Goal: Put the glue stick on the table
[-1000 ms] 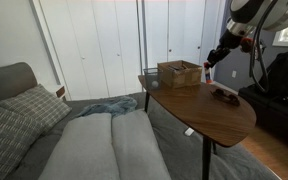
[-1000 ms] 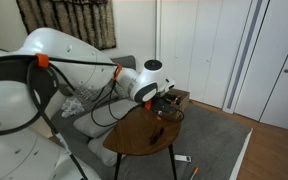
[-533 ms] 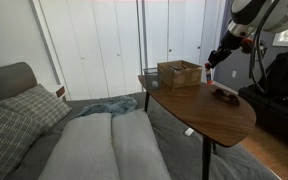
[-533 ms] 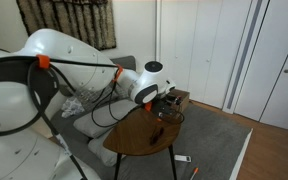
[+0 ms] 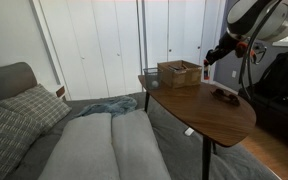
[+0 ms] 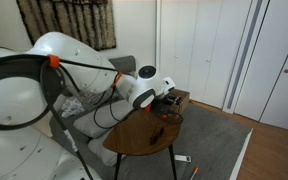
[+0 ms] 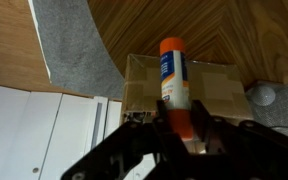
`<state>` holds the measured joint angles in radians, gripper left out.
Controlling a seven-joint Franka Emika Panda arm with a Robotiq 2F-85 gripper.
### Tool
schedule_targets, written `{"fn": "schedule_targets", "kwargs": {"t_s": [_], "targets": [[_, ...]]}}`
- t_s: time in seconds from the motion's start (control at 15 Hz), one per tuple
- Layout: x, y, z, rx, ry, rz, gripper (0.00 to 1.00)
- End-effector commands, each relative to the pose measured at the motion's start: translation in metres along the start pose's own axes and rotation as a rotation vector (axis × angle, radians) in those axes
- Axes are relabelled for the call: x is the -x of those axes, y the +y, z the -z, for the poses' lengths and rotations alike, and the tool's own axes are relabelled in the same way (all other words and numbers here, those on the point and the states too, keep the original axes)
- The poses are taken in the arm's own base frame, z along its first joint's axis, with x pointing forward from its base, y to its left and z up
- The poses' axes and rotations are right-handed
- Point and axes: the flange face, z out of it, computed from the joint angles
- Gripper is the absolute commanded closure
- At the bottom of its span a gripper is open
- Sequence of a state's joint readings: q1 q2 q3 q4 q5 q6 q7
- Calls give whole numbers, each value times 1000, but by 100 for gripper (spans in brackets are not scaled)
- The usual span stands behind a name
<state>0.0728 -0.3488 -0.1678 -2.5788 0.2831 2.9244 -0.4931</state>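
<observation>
Plainly, the small whitish cylinder with the orange cap and blue label, the glue stick (image 7: pixel 174 80), is off the table and in the air. The black two-fingered gripper (image 7: pixel 184 128) is clamped across its lower body, with the cap end pointing away from the wrist camera. In an exterior view the gripper (image 5: pixel 212 55) hangs just beside the open-topped cardboard box (image 5: pixel 179 73), over the far end of the rounded dark-brown wooden table (image 5: pixel 199 110). At that range the stick itself is small but can be made out.

By its look the stick should be light and rigid, with a smooth plastic shell that may slip under a loose pinch. The sound place to hold it is the body, as now. The cap is a separate piece and might pull free. Being round, it will likely roll if laid on its side, and its narrow base would make it easy to topple if stood up. A low, gentle set-down on bare wood away from the edge seems wise.

In the wrist view the box (image 7: pixel 224 95) sits directly behind the stick, with the table's wood grain (image 7: pixel 194 25) and a grey rug (image 7: pixel 74 45) beyond. The box holds some dark items, but what they are I cannot tell. A flat dark lump (image 5: pixel 224 93) lies on the tabletop, apart from the box.
</observation>
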Motion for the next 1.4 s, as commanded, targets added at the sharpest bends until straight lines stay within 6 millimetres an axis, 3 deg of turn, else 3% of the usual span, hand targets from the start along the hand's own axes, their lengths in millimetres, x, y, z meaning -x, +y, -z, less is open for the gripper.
{"fn": "schedule_targets", "kwargs": {"t_s": [0.0,0.4,0.47,0.73,1.0,1.07,1.13,1.2,1.27,1.33], "targets": [[2,-6,-3,9,39,-35,93],[0,-16,-4,-11,79,-107,93],[12,-40,-17,-21,40,-97,93],[14,-113,-29,-75,0,-120,93],[1,-185,-16,-113,6,-184,93],[10,-167,-25,-115,-22,-150,93],[9,-178,-24,-124,-21,-150,70],[10,-180,-24,-127,-23,-148,70],[8,-178,-23,-115,-18,-148,93],[6,-178,-24,-94,-14,-143,93]]}}
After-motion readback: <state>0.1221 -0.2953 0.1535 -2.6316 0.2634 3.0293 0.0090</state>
